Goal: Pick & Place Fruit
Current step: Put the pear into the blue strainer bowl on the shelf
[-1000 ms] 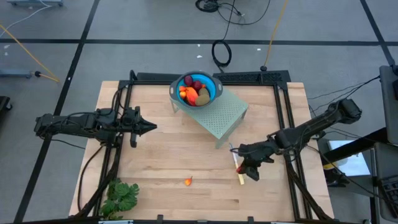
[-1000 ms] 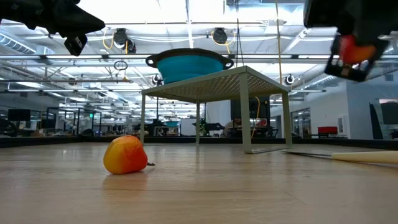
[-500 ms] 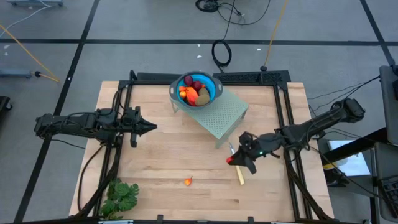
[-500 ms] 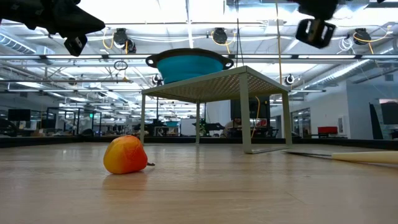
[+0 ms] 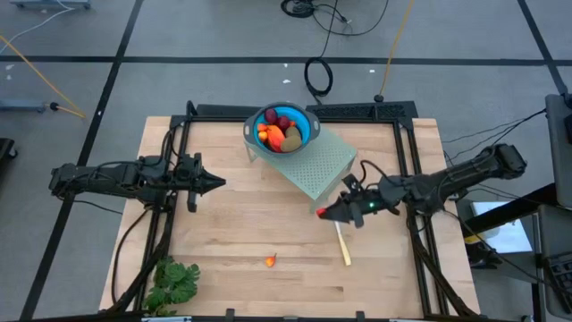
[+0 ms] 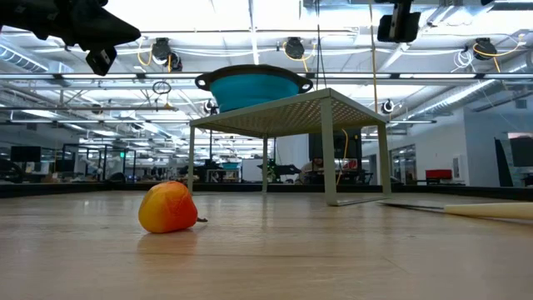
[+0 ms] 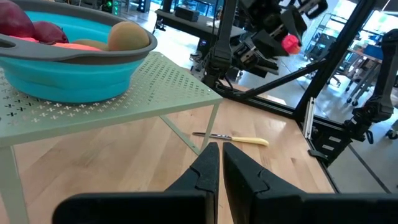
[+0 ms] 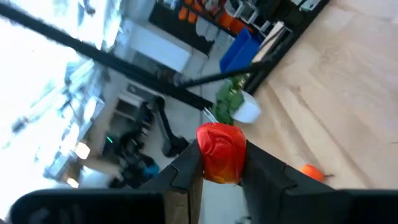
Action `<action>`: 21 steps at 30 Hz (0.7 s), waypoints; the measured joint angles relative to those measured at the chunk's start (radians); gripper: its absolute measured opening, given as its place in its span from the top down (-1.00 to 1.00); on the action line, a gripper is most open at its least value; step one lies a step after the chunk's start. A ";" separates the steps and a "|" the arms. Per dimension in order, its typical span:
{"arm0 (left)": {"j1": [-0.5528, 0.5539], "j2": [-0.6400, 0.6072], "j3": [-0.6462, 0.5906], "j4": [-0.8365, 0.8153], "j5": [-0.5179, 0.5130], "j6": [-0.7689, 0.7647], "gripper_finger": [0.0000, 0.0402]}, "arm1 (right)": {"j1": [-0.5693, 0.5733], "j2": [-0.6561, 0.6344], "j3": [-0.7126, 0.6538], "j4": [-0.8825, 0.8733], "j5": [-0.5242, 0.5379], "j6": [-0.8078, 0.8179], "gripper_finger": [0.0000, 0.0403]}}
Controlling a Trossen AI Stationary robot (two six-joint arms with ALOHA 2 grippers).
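Since the right gripper [image 5: 323, 213] has its jaws clamped across the middle of a small red fruit [image 8: 221, 152] above the counter [image 5: 241, 233], it seems light, rigid and slippery.

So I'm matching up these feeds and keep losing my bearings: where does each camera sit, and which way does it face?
High view: overhead, straight down; both arms, blue bowl.
Low view: tabletop height, level; orange-red piece, green rack.
Left wrist view: past the left gripper toward the rack, knife.
Right wrist view: right gripper clamping a red fruit.
Shared: the red fruit also shows in the left wrist view.
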 joint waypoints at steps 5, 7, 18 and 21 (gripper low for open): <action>0.000 0.000 0.000 0.000 0.000 0.001 0.90 | -0.031 0.000 0.000 0.038 -0.002 0.142 0.58; 0.000 0.000 0.000 0.000 0.000 0.000 0.90 | -0.045 -0.001 0.000 0.051 -0.002 0.193 0.58; 0.000 0.000 0.000 -0.001 0.000 0.003 0.90 | -0.099 0.000 0.000 0.107 -0.083 0.336 0.58; 0.000 0.000 0.000 -0.007 0.000 0.003 0.90 | -0.107 0.000 0.000 0.128 -0.084 0.336 0.58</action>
